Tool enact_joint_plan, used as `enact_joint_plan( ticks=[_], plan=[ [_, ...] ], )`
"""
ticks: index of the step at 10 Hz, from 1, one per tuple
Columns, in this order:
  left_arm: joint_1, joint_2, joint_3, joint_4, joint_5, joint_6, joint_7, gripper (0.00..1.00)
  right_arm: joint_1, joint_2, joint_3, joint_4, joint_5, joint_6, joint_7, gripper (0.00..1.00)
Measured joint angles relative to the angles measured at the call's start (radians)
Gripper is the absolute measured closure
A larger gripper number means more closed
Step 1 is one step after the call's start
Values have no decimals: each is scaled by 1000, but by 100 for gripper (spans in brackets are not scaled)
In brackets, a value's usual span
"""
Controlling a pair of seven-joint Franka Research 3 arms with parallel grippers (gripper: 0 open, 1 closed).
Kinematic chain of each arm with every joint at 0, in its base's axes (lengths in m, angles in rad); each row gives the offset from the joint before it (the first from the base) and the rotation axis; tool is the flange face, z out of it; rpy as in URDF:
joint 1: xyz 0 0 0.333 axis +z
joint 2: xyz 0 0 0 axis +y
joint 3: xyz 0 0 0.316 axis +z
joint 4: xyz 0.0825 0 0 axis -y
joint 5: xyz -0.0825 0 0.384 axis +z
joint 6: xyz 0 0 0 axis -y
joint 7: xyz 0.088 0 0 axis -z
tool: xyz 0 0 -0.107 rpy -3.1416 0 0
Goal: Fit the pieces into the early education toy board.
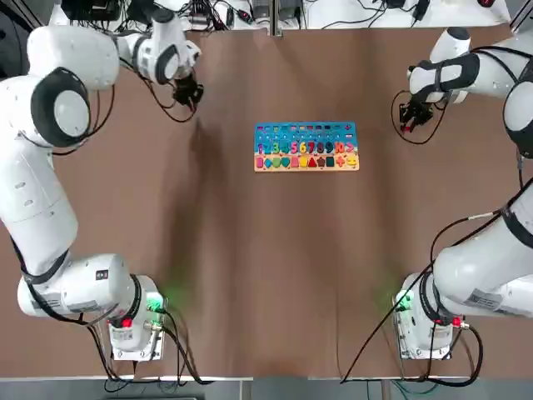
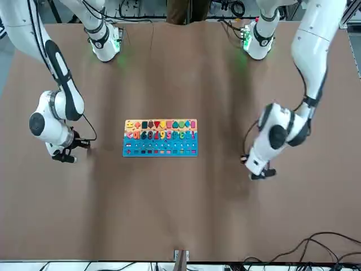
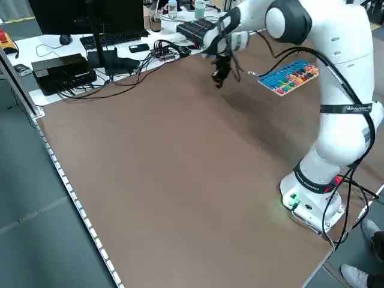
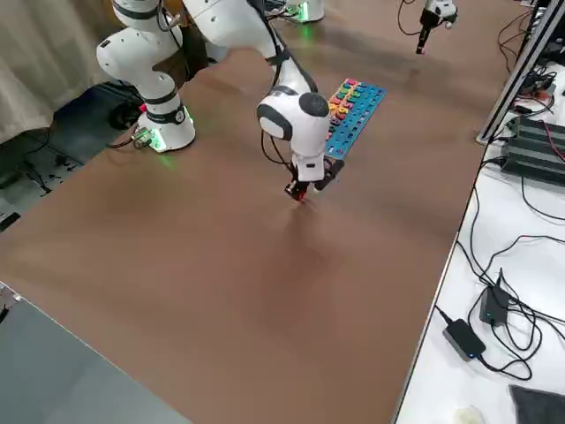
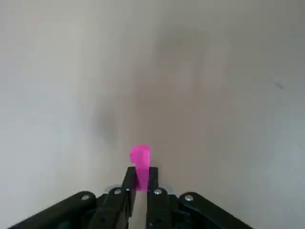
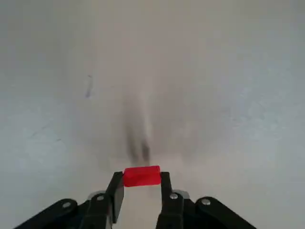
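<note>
The early education toy board [image 1: 306, 146] lies flat at the table's middle far side, blue on top with rows of coloured numbers and shapes; it also shows in the front view as the board [image 2: 160, 137]. My left gripper [image 1: 188, 94] hovers far left of it, shut on a pink piece [image 5: 140, 164] that stands upright between its fingers. Off to the board's right, my right gripper [image 1: 407, 119] is shut on a red piece [image 6: 142, 175], held flat across its fingertips. Both pieces hang above bare table.
The brown table [image 1: 275, 275] stretches wide around the board. Cables, a keyboard and black boxes [image 3: 63, 69] lie on the white bench beyond the far edge. The arm bases [image 1: 133, 321] stand at the near corners.
</note>
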Motion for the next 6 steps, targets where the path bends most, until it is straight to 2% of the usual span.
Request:
enact_joint_plan(
  ticks=[3,6],
  plan=[
    [-171,-12,-1,8,0,2,-156,86,106,-24,8,-10,72,-12,36,64],
    [-317,0,1,51,0,2,-278,86,224,-30,10,-18,104,-3,157,64]
  ],
)
